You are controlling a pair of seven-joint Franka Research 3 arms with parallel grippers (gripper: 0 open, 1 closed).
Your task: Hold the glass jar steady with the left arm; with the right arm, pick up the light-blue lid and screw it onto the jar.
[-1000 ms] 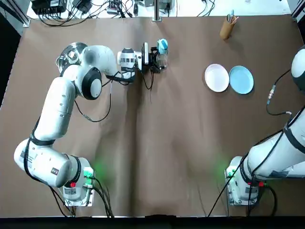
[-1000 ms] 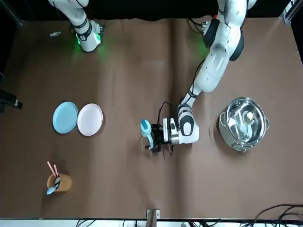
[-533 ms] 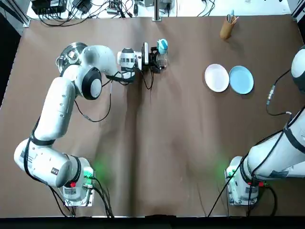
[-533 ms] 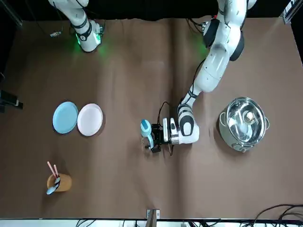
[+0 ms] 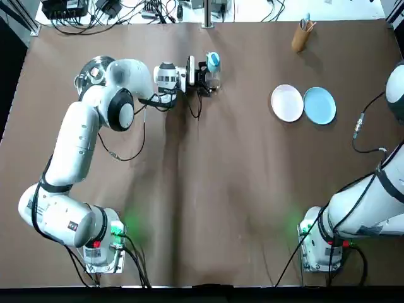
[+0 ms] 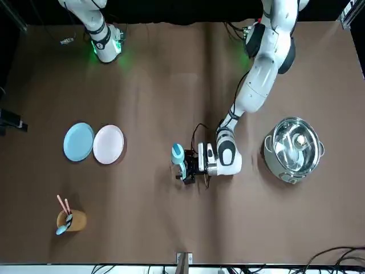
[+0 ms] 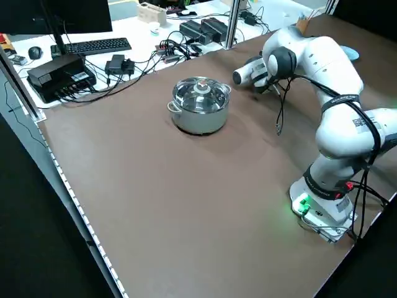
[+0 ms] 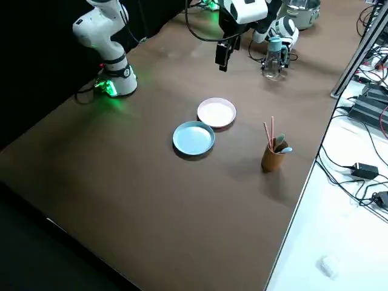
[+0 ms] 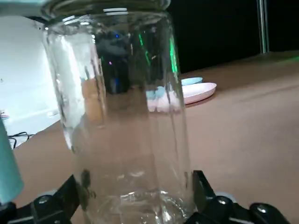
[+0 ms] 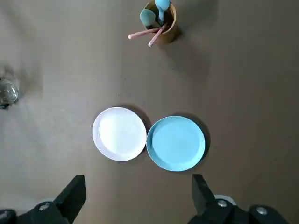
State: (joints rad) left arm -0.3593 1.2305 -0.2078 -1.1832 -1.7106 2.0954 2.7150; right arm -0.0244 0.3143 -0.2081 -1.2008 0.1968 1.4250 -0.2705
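Note:
The glass jar [image 5: 213, 79] [image 9: 126, 116] stands upright at the far middle of the table. The light-blue lid [image 5: 213, 60] [image 8: 276, 42] sits on top of it. My left gripper [image 5: 208, 76] [image 6: 188, 169] lies low along the table. Its fingers are spread wide, one against each side of the jar's base, so it is shut on the jar. My right gripper [image 8: 222, 56] [image 10: 138, 183] hangs high over the plates, far from the jar. It is open and holds nothing.
A steel pot [image 5: 95, 69] with its lid stands behind the left arm's elbow. A white plate [image 5: 287, 102] and a blue plate [image 5: 319, 105] lie side by side at the right. A cup of utensils [image 5: 302, 35] stands at the far right corner.
The left gripper has shifted slightly toward the robot's left and the far edge. The jar and its lid moved with it. The right arm has not moved.

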